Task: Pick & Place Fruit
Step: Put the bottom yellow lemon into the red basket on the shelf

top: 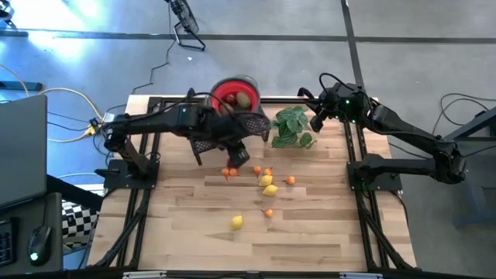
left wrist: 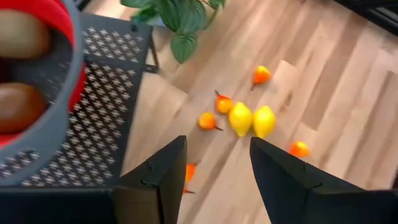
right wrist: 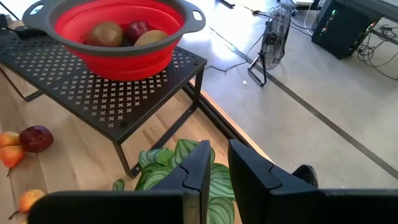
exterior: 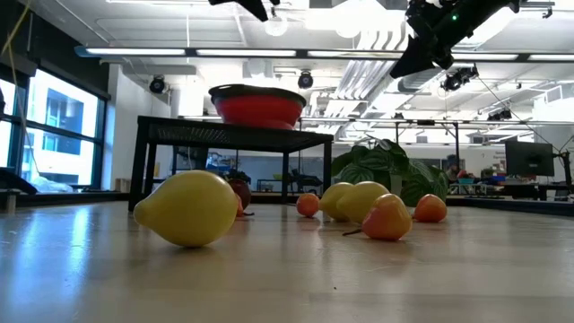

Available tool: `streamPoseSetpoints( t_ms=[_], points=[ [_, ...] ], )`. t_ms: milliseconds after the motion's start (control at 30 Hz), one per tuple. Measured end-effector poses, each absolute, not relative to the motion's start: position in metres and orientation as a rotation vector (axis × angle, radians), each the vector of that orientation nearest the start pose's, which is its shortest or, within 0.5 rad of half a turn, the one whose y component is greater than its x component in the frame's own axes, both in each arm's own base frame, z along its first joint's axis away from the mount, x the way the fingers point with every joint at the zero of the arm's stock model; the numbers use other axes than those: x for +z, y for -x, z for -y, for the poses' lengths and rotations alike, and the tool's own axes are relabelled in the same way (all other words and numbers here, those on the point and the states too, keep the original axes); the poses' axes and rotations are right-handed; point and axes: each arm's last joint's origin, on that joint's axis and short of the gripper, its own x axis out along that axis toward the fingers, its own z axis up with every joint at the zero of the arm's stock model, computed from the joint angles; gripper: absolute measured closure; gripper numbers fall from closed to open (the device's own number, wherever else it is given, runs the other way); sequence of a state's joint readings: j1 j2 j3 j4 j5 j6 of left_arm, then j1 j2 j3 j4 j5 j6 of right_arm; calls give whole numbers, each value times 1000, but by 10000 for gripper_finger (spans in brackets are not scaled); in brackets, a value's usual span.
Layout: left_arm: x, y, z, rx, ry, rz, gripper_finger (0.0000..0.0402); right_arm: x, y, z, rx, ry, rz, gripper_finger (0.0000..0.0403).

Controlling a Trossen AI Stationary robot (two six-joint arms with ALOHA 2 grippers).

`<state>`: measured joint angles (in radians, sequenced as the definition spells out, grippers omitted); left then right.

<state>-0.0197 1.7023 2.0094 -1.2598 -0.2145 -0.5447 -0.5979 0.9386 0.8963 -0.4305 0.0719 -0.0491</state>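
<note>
My left tool (top: 236, 157) hangs above the pale wooden tabletop (top: 325, 232), just in front of the black perforated metal rack (top: 252, 124) that carries the red collapsible colander with a grey rim (top: 235, 93). Its two dark fingers (left wrist: 163, 180) stand partly apart, and nothing shows between them in the left wrist view. Three pieces already sit in the colander: two brownish oval kiwis and a dark red one. The remaining fruit lies loose on the wood: a small orange piece (left wrist: 189, 172) just beyond the fingers, a pair of yellow toy lemons (top: 268, 185) touching each other, several more small orange balls around them, and one lone lemon (top: 236, 222) nearer the front edge.

I judge the nearest orange piece the sensible pick. To do it well, I want the fingers centred over it and lowered straight, closing gently (round pieces roll away from a glancing touch). The rack's edge sits close, so I would keep clear of it on the lift.

My right tool (top: 315, 122) waits high over the green leafy plant (top: 292, 126), fingers nearly together, empty.
</note>
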Motion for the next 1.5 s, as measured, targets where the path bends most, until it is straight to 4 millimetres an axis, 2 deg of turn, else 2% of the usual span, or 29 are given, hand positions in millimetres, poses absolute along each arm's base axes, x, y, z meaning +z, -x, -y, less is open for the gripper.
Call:
streamPoseSetpoints(
  t_ms=[200,533,767,1067,1267,1500],
  points=[
    [418,-325,22,417,475,-863,231,322,-162,112,-630,-82,-479,353],
    [418,-319,67,412,663,-854,232,322,-164,109,-509,-109,-464,353],
    [418,-311,96,420,808,-854,232,322,-164,109,-490,-108,-463,353],
    [417,-296,140,366,874,-892,232,322,-165,109,-497,-139,-456,353],
    [401,-301,165,363,842,-946,232,322,-165,109,-478,-146,-454,353],
    [366,-323,183,369,726,-1041,232,322,-165,108,-477,-146,-454,353]
  ],
)
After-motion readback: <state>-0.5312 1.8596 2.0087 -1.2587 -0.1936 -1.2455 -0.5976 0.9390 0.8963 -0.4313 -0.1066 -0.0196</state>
